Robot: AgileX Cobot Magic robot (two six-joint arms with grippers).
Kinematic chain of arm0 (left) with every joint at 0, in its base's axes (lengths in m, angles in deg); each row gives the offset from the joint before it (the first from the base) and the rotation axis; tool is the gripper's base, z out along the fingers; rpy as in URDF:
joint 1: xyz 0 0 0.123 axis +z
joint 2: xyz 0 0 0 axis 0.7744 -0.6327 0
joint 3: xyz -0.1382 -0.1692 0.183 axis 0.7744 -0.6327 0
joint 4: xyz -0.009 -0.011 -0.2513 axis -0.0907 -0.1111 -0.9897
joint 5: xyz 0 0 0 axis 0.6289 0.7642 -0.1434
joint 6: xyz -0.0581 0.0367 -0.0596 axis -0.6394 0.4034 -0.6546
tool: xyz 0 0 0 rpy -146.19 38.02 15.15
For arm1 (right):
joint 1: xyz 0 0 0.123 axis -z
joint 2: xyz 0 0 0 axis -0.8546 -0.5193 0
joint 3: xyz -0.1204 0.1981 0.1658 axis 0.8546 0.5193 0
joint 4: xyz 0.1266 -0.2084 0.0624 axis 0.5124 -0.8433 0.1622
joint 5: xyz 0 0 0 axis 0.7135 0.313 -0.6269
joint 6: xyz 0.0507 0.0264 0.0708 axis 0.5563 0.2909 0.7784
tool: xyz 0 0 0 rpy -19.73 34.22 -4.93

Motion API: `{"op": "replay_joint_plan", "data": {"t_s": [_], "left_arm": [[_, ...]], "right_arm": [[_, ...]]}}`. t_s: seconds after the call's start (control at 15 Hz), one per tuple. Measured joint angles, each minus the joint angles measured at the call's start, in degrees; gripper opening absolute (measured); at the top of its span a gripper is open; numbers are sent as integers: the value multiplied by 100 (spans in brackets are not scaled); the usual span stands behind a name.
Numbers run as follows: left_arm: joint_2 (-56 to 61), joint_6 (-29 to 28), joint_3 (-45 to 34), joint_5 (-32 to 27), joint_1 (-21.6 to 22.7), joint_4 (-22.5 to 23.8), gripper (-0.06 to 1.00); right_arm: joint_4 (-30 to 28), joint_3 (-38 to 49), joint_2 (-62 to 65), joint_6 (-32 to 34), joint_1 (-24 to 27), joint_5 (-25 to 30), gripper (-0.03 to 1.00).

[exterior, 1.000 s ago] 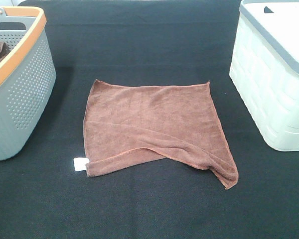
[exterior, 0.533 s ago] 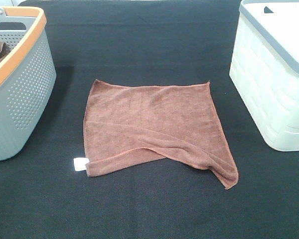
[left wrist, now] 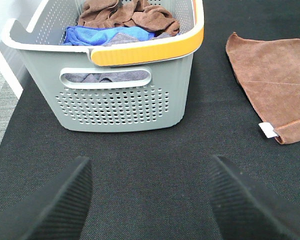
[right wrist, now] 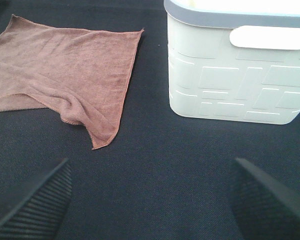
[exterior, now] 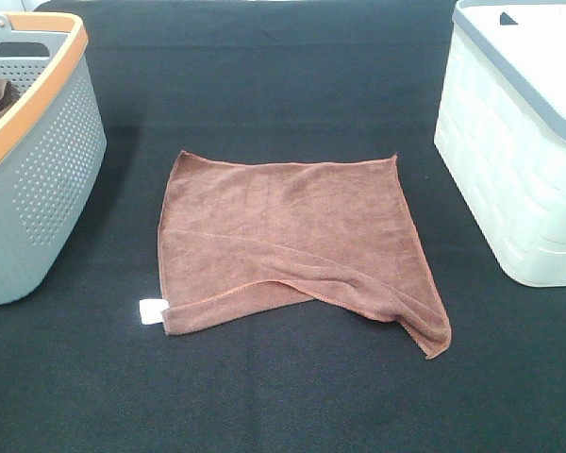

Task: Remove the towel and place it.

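Note:
The rust-brown towel (exterior: 283, 236) lies spread on the black table between the two baskets, its near right corner rumpled and folded. Its white tag (exterior: 153, 310) sticks out at the near left corner. The towel also shows in the left wrist view (left wrist: 277, 75) and the right wrist view (right wrist: 65, 70). My left gripper (left wrist: 150, 200) is open and empty, high over the table in front of the grey basket. My right gripper (right wrist: 150, 200) is open and empty, near the towel's rumpled corner and the white basket. Neither gripper shows in the exterior high view.
A grey perforated basket with an orange rim (exterior: 38, 160) stands at the left; it (left wrist: 125, 100) holds dark brown and blue cloths (left wrist: 125, 20). A white basket with a grey rim (exterior: 519, 160) stands at the right, also in the right wrist view (right wrist: 235, 75).

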Motion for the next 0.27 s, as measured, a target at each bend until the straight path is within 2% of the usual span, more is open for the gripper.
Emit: {"op": "replay_joint_plan", "data": {"t_s": [0.27], "left_arm": [[0, 0, 0, 0, 0, 0, 64]], "right_arm": [[6, 0, 0, 0, 0, 0, 80]]}}
